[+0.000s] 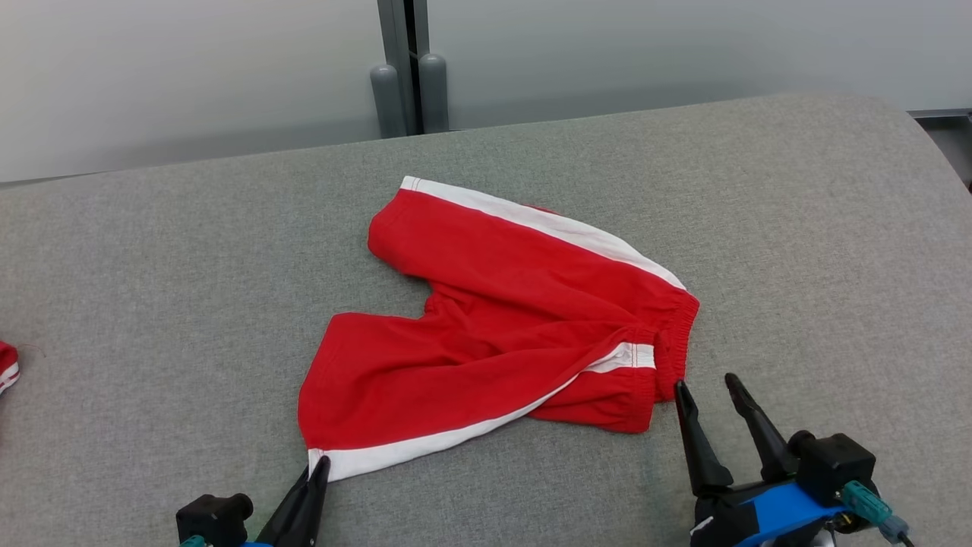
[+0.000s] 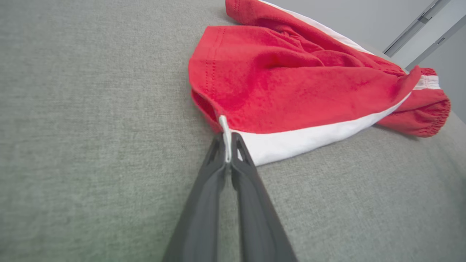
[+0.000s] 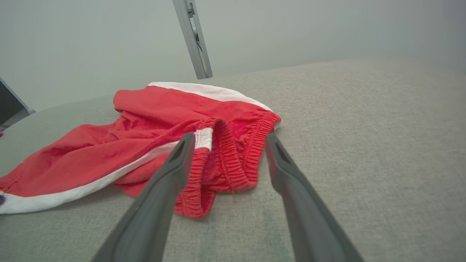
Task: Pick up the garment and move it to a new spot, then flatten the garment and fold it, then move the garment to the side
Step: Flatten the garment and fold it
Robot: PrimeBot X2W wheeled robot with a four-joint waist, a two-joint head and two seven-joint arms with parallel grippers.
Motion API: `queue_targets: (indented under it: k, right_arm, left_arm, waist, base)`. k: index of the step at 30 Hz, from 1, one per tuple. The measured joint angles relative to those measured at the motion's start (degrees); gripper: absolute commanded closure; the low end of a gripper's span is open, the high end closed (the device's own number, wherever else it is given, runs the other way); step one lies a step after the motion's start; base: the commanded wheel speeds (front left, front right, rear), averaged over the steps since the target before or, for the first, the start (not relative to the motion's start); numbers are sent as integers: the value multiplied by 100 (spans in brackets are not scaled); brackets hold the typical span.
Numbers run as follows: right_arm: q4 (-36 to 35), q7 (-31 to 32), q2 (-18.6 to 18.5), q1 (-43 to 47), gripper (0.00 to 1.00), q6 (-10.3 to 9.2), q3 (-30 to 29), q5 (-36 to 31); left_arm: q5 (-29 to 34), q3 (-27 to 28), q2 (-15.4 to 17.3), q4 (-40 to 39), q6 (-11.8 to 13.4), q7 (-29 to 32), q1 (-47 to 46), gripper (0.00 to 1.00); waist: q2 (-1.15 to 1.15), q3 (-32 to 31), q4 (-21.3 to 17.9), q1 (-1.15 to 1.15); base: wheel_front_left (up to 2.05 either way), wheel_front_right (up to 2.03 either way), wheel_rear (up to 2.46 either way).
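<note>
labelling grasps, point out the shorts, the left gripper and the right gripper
shorts [image 1: 501, 327]: head view, on the red middle of the cloth.
left gripper [image 2: 227, 145]: left wrist view, midway between its tips, jaws pinching the white hem corner.
right gripper [image 3: 229, 138]: right wrist view, midway between its tips, jaws open at the waistband.

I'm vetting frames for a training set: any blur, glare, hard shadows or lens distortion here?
Head view: even soft light, no glare, shorts sharp, faint shadow beneath. Left wrist view: wide-angle stretch, left end effector soft near the bottom edge. Right wrist view: grey surface curves, right end effector's near parts blurred.
</note>
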Motion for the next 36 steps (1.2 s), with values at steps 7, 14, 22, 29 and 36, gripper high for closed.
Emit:
queue_targets:
  k: [7,14,22,29,36]
  right_arm:
    - [288,-1,0,-225,0,0,414,853]
    - [679,-1,3,-601,0,-1,673,1448]
    - [981,0,2,-868,35,-1,812,1547]
    - [1162,-1,-1,-959,65,-1,835,1495]
    - [1037,0,2,-938,100,0,803,1335]
  left_arm:
    - [1,19,37,-18,0,0,-11,100]
    - [33,15,93,-33,0,0,-43,100]
    - [40,26,126,-66,0,0,-47,100]
    - [40,24,160,-100,0,0,-93,100]
    - [43,162,148,-146,0,0,-101,100]
  waist:
    - [0,74,22,0]
    - [0,170,68,0]
    - [0,241,139,0]
    - [0,276,215,0]
    - [0,171,281,0]
  base:
    - [0,0,0]
    - [0,0,0]
    - [0,0,0]
    - [0,0,0]
    - [0,0,0]
